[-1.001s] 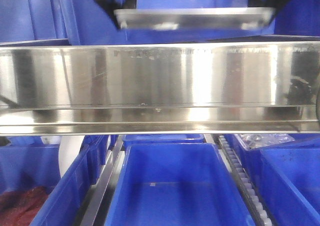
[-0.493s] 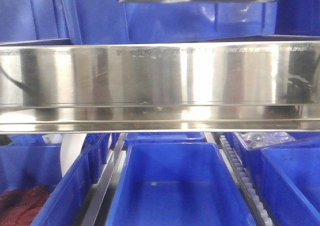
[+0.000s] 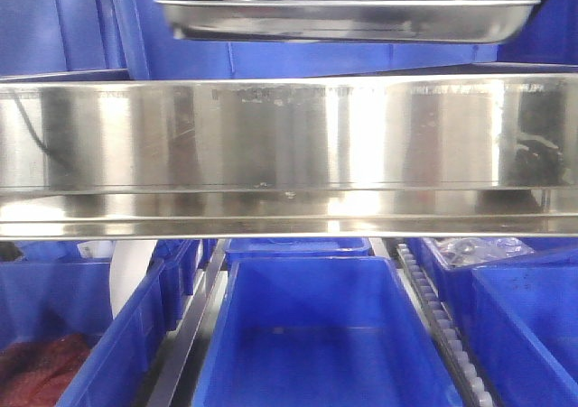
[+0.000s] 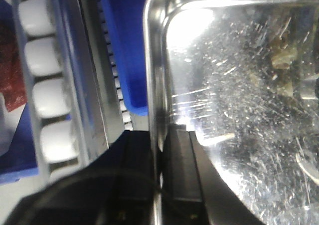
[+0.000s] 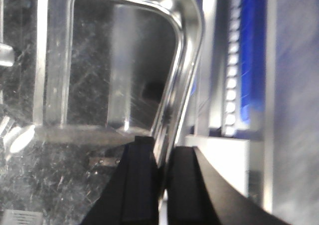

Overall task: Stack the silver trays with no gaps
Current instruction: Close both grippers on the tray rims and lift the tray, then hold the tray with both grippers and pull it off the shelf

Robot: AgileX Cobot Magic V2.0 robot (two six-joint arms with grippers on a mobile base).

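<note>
One silver tray [image 3: 348, 19] hangs level in the air at the top of the front view, above the steel band. In the left wrist view my left gripper [image 4: 158, 170] is shut on the tray's [image 4: 239, 110] left rim, one black finger [image 4: 182, 170] inside the pan and one outside. In the right wrist view my right gripper [image 5: 162, 180] is shut on the right rim of the tray [image 5: 99, 85] in the same way. The front view shows only dark bits of both grippers at the top corners. I see no other tray.
A long broad steel band [image 3: 289, 136] spans the front view under the tray. Deep blue bins [image 3: 316, 344] stand below it, and the left one holds something red [image 3: 36, 371]. Another blue bin [image 3: 307, 60] stands behind the tray. White rollers [image 4: 50, 105] run beside the tray's left edge.
The tray rose almost out of the top of the front view, then came back down. It now looks wider and closer than a second ago.
</note>
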